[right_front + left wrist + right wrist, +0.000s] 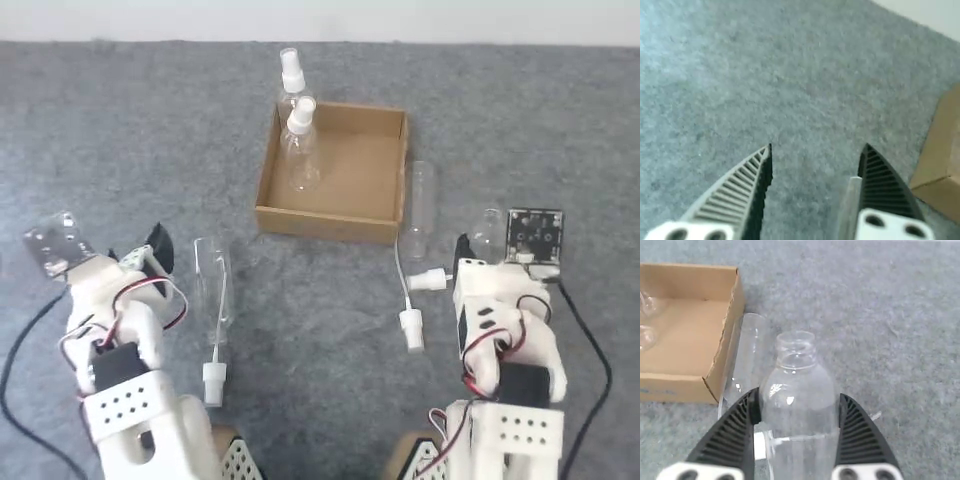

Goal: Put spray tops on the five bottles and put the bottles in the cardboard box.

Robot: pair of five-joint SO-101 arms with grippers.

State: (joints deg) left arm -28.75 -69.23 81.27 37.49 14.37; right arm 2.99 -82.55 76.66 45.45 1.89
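Note:
My right gripper (799, 402) is shut on a clear bottle (799, 390) with no top, its open neck pointing away; in the high view this bottle (487, 232) sits right of the cardboard box (345, 225). Another topless bottle (418, 208) lies against the box's right wall. Two loose spray tops (428, 280) (411, 330) lie in front of it. Two topped bottles (301, 150) (292, 72) stand at the box's far left. A fifth bottle (213, 285) lies left of centre with a spray top (214, 382) at its near end. My left gripper (817, 150) is open over bare carpet.
Grey carpet covers the table. The box's near corner (940, 155) shows beside my left gripper. The lying bottle (747, 355) rests between the box wall (725, 347) and the held bottle. Free carpet lies between the two arms.

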